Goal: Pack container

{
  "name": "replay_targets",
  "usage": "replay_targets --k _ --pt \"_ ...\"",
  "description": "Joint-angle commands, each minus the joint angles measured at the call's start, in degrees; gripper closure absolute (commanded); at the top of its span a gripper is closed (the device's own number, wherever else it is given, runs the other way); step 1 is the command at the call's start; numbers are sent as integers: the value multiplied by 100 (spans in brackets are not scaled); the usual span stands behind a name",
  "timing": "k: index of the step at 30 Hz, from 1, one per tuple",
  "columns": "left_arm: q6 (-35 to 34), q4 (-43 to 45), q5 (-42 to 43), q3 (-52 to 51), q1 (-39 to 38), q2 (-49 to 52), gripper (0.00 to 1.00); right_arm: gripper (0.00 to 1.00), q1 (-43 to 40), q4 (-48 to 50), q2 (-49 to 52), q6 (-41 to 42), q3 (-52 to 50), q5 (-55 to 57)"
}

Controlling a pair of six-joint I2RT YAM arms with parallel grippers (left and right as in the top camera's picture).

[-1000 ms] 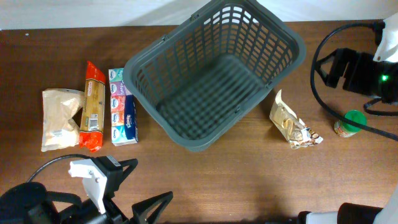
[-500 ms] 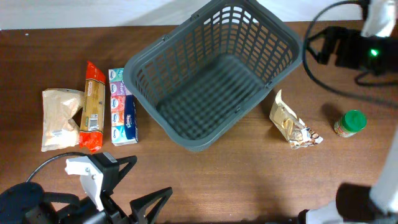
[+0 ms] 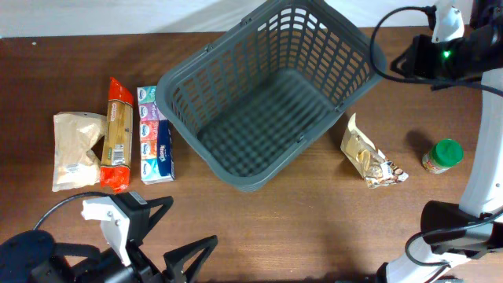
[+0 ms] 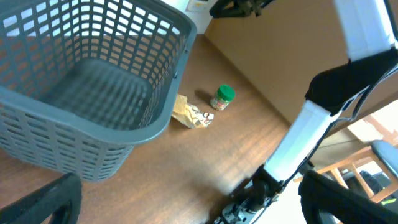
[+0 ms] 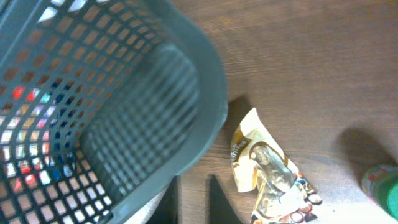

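Observation:
The container (image 3: 259, 182), a large dark grey lattice basket, stands empty at the table's middle, turned at an angle. My right gripper (image 5: 194, 193) hovers high over its right corner (image 5: 211, 93); the jaws are shut with only a thin gap, and nothing is in them. From above, the right gripper (image 3: 398, 64) shows dark at the far right. Near the front left edge, my left gripper (image 3: 179, 234) is open and empty. Its wrist view looks across the basket rim (image 4: 155, 134).
Left of the basket lie a beige bag (image 3: 75, 149), a red-orange pasta packet (image 3: 117, 134) and a tissue pack (image 3: 155, 135). On the right are a crumpled snack pouch (image 3: 369, 156) and a green-lidded jar (image 3: 442, 155). Right-arm cables loop over the far right corner.
My right gripper has shut on nothing, and its arm has swung from beside the jar toward the back, near the basket's right corner. The left arm has barely shifted.

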Motion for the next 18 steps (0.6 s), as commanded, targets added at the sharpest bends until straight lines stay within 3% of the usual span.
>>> replay_targets --k 1,4,5,7,9,12,18 --pt "-35 238 -37 83 -17 7 47 96 -33 39 -109 -37 72 382" --pt "-164 267 -39 81 -17 22 49 90 -37 90 -109 -39 72 385" --pt "-275 267 -39 81 -17 26 56 90 -37 101 -109 -42 72 385" --pt "-616 267 -42 46 -17 44 98 90 -37 151 -109 -42 72 385" --pt "-1150 267 -39 -57 -17 48 98 96 -31 232 -109 -39 72 385" --pt "-1709 208 66 -267 -17 48 98 96 -31 299 -109 -42 72 387" --pt "-1749 -22 507 -785 -17 48 98 96 -31 304 -109 -39 72 387"
